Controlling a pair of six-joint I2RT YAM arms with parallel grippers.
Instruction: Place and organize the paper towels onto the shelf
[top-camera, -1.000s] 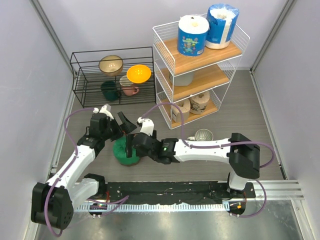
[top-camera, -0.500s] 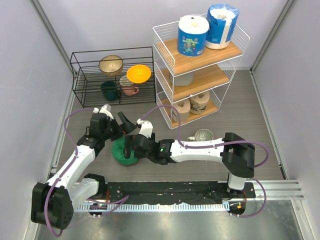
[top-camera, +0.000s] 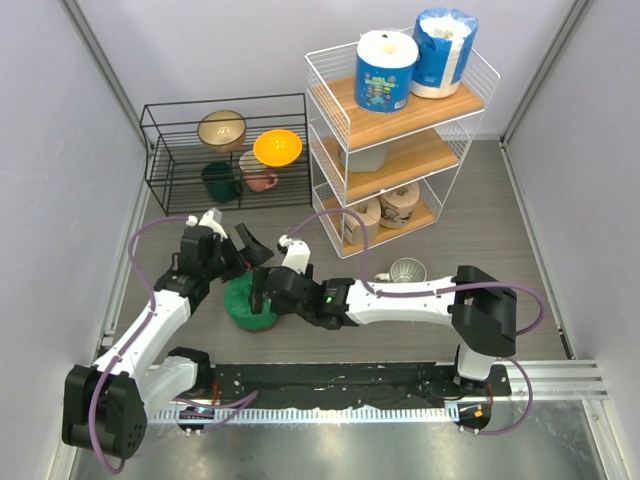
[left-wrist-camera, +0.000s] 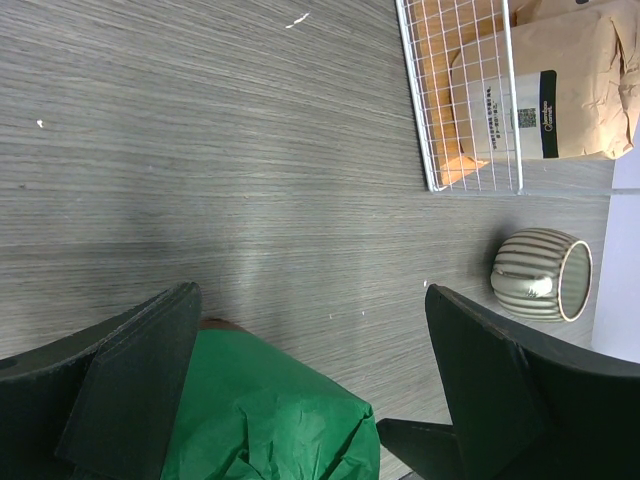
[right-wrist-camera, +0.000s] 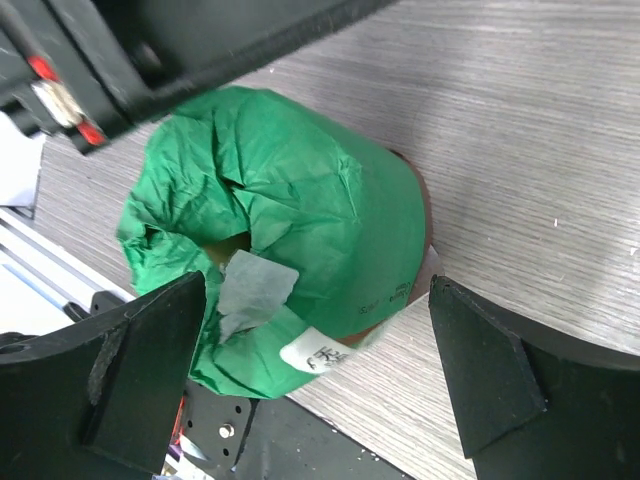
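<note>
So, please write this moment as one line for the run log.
green roll: on table | right end effector: open, around roll | left end effector: open, near roll | held: nothing

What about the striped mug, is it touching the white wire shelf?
Apart. The left wrist view shows a strip of bare table between the striped mug and the white wire shelf.

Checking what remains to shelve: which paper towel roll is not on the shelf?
The green roll, standing on the table; the blue-wrapped rolls and tan rolls sit on the white shelf.
</note>
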